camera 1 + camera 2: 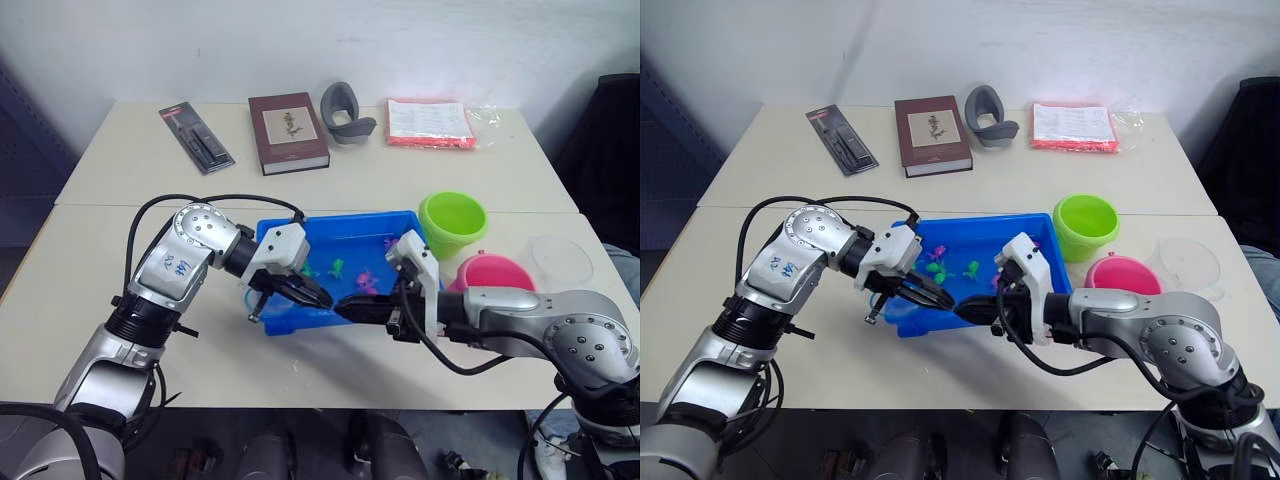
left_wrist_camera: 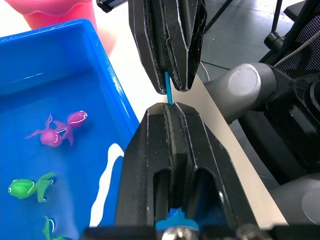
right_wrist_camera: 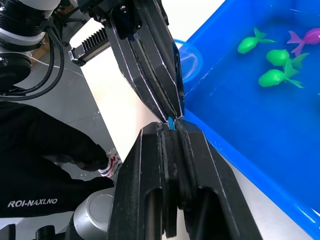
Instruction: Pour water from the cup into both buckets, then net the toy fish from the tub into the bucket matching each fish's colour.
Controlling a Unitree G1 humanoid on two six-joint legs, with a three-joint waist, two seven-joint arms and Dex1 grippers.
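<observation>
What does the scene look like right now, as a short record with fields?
Tub: shallow bright blue plastic tub, mid-table
Fish: tiny plastic fish, green and pink, inside tub
Left claw: shut on thin blue net handle, above tub's front rim
Right claw: shut on same handle, tip to tip with left
Buckets: lime green round plastic bucket, bright pink round plastic bucket, right of tub
Cup: clear plastic cup, beside pink bucket

Pale tables point(image 1: 130, 250) abut; plain, seemingly white wall point(image 1: 300, 40).

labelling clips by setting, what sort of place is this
Probably an office or lab room set up for robot trials: pale tables against a plain wall, with a book and a packet of papers behind the blue tub of toy fish.
</observation>
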